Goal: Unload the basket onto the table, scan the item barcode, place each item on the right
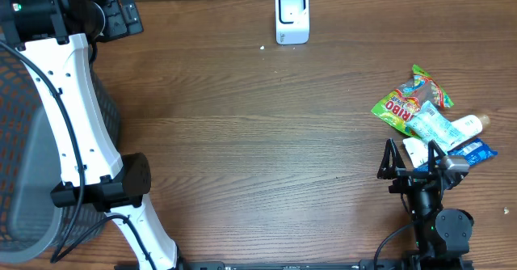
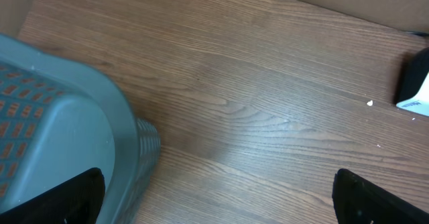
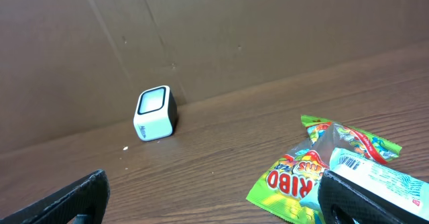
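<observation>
At the far left, a grey mesh basket [image 1: 23, 169] is sitting at the edge of the wooden desk [image 1: 258, 141]. The white left arm [image 1: 73, 116] is reaching up across the basket toward the far left corner. There the left jaws are standing wide open and holding nothing. In the left wrist view the two dark fingertips [image 2: 67, 198] are showing at the bottom corners, with the basket's rim and bare wood between them.

Further right, a tiny white speck [image 1: 262, 47] is lying on the wood just left of the barcode scanner [image 1: 292, 16]. The scanner, a small white block with a dark window, is standing upright at the far edge of the desk, against the brown cardboard wall [image 3: 201, 36]. It is facing out over the open middle of the desk.

Well to the right of the scanner, the items are lying in a loose pile near the desk's right edge. A green Haribo bag [image 1: 402, 105] is lying furthest back. A white pack [image 1: 444, 127] is overlapping it, and the right wrist view is showing a printed barcode label on it. A blue packet [image 1: 477, 151] is lying at the near right of the heap.

The black right arm [image 1: 432, 213] is rising from the near edge just in front of the pile. The right jaws are also spread fully apart and gripping nothing. They are hanging at the near left side of the heap, with their fingers [image 3: 67, 200] framing both the scanner and the snacks. They are not touching the pile.
</observation>
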